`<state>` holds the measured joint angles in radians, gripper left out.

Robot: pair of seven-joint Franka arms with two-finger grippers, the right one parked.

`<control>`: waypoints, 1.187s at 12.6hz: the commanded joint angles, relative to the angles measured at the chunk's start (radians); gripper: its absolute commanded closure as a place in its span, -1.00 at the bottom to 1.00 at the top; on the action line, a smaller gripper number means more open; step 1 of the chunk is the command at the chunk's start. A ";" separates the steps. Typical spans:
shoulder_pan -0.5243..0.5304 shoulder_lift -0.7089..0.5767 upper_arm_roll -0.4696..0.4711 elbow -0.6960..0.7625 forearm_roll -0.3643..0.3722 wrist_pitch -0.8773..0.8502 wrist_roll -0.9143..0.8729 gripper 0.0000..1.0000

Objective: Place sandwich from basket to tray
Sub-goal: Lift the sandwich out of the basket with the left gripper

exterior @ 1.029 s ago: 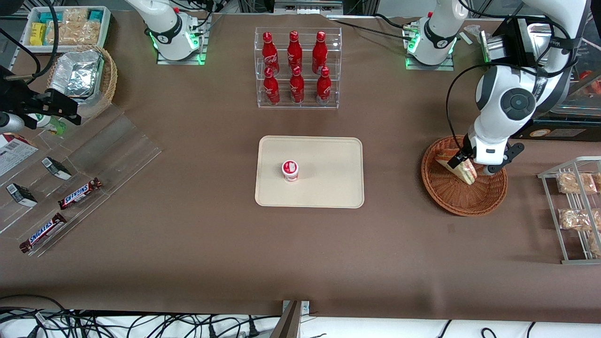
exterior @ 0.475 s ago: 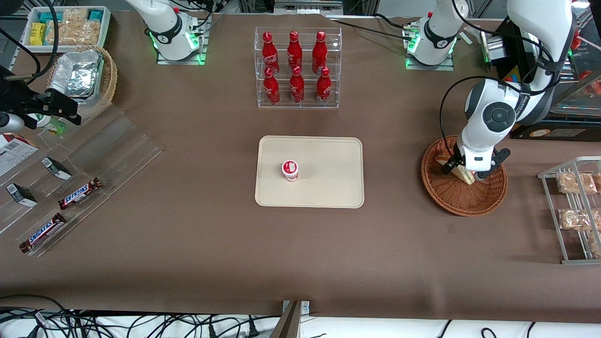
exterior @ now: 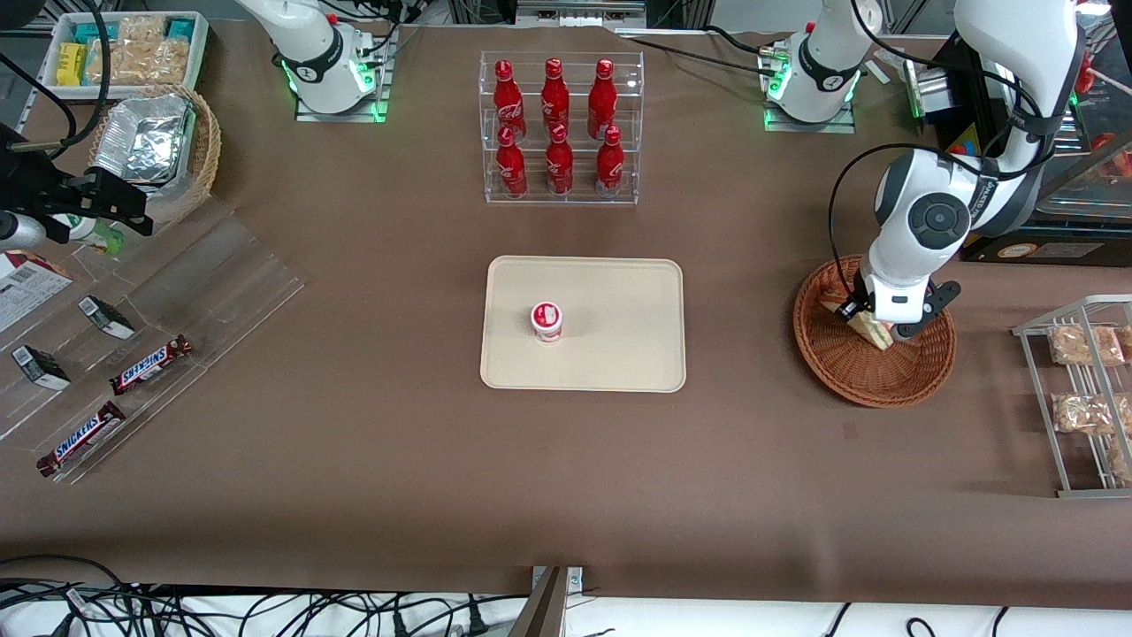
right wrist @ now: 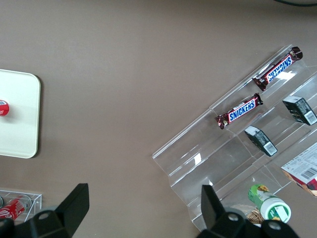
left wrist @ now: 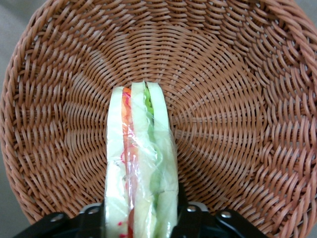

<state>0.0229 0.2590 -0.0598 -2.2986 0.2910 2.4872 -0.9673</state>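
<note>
Front view showed the brown tabletop [exterior: 371,460], and near its front edge toward the parked arm's end lay two Snickers bars [exterior: 115,402] on a clear stepped display. Toward the working arm's end, a wire rack [exterior: 1083,398] held bagged snacks at the table's edge. Farther from the camera, at the tabletop's middle, sat the tray [exterior: 619,354], cream and flat, with a small red-and-white cup [exterior: 546,320] standing on it toward its parked-arm side. The sandwich was not on the tray.

Level with the tray, toward my end of the table and well apart from it, stood the basket [exterior: 871,376]. My gripper [exterior: 871,323] was down inside it, over the part of the basket farthest from the camera. The sandwich [exterior: 871,329] stood on edge between my fingers, its bread and red and green layers upright; in my wrist camera it [left wrist: 141,168] ran straight out from the pincer over the basket's woven floor [left wrist: 233,114]. My fingers [left wrist: 91,223] were narrowly parted, pressed to both bread faces, gripping the wedge.

Farthest off, a clear rack of six red bottles [exterior: 557,124] stood near the tabletop's rear edge.
</note>
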 commanded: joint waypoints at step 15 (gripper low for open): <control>-0.006 -0.015 -0.018 0.669 -0.188 -0.717 0.529 1.00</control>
<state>0.0184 0.2254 -0.0794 -1.7024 0.1428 1.8253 -0.5461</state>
